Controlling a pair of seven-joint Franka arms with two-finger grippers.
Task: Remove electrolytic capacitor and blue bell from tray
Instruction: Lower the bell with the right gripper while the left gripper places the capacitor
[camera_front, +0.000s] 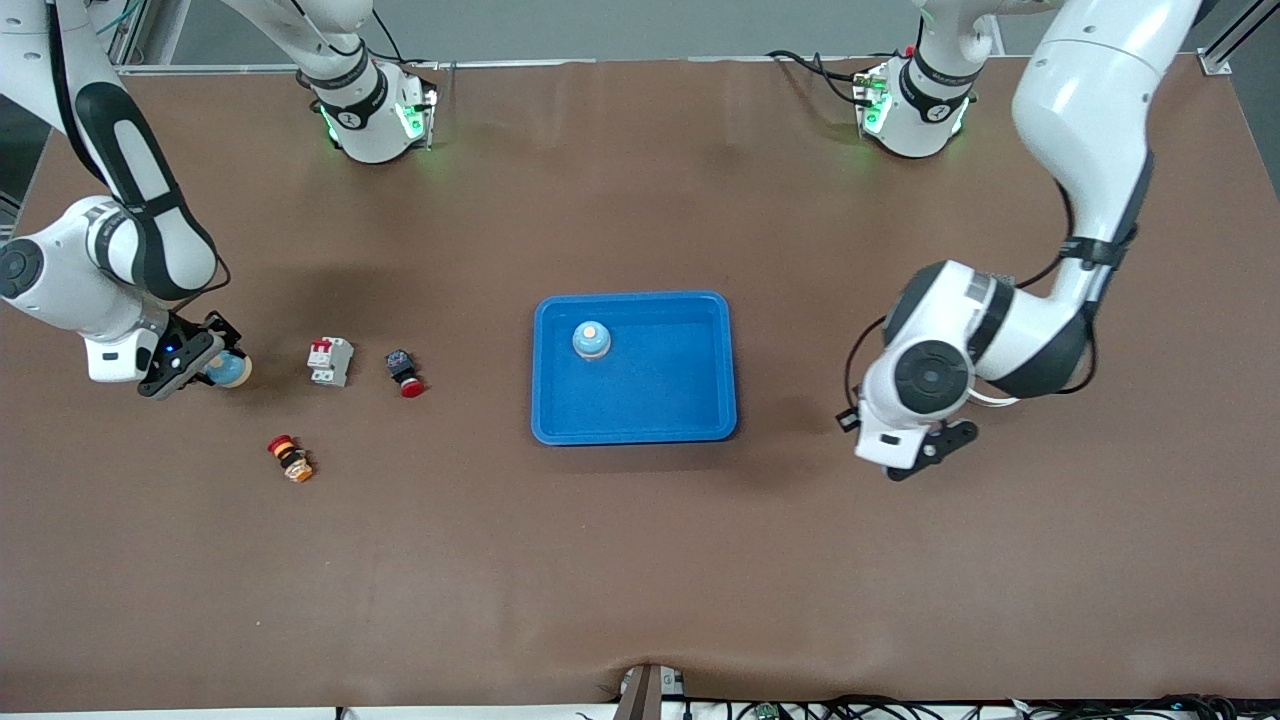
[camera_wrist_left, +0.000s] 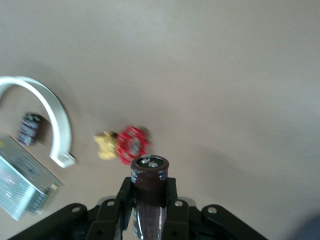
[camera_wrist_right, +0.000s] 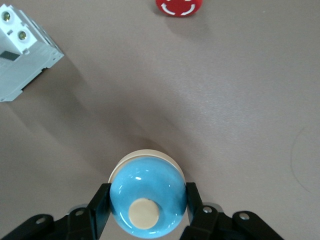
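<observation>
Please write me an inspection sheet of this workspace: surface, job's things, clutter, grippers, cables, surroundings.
Surface: brown table, one blue tray at its middle.
Job's things: a blue bell sits in the tray; a second blue bell is held by the right gripper; a dark capacitor is held by the left gripper.
Clutter: white circuit breaker, red push button, red-and-orange button, all toward the right arm's end.
Grippers: right gripper shut on the bell, low over the table; left gripper shut on the capacitor.
Cables: black leads at the arm bases.
Surroundings: nothing seen.
</observation>
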